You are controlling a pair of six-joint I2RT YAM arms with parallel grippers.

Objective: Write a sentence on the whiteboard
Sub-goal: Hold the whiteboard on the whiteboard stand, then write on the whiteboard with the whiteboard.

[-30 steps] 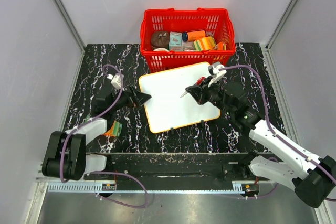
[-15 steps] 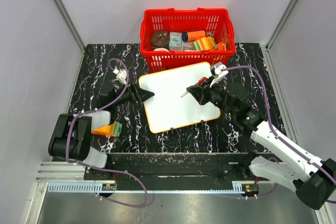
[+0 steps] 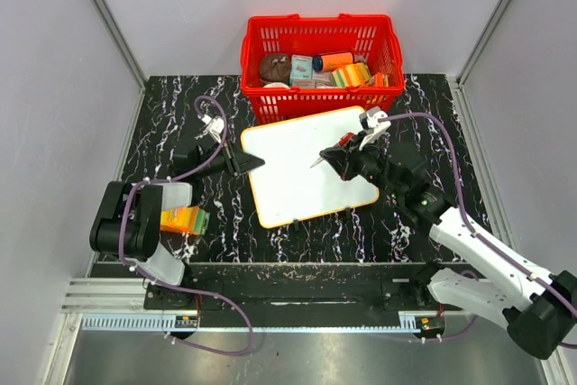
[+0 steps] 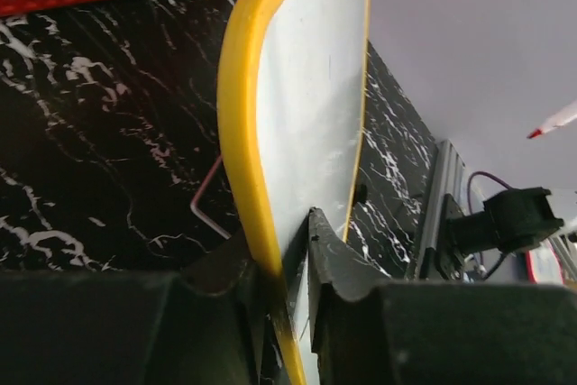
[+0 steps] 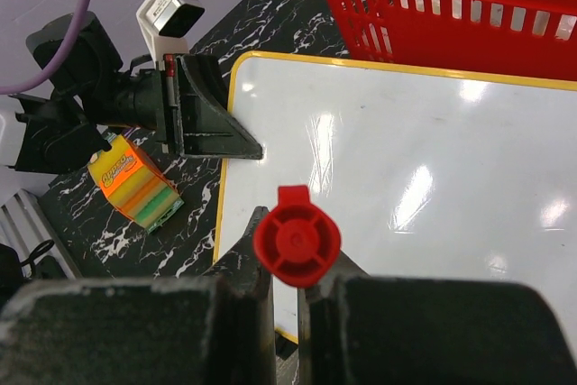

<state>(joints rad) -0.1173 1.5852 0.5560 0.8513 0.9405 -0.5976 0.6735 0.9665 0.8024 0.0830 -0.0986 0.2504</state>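
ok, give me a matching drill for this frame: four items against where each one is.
1 board
2 marker
3 basket
4 orange pack

a in right gripper
b behind the board
c edge pinched by left gripper
d lying on table, left of the board

Pairs: 1-c, 2-a, 3-b, 4-d

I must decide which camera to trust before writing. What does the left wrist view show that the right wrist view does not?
Only left wrist: a wire leg under the whiteboard, and the marker's tip. Only right wrist: the right tool gripping the marker's red back end, an orange-green packet, and the board's broad blank face. Both: the whiteboard, the red basket, and the left tool clamped on the board's yellow rim.
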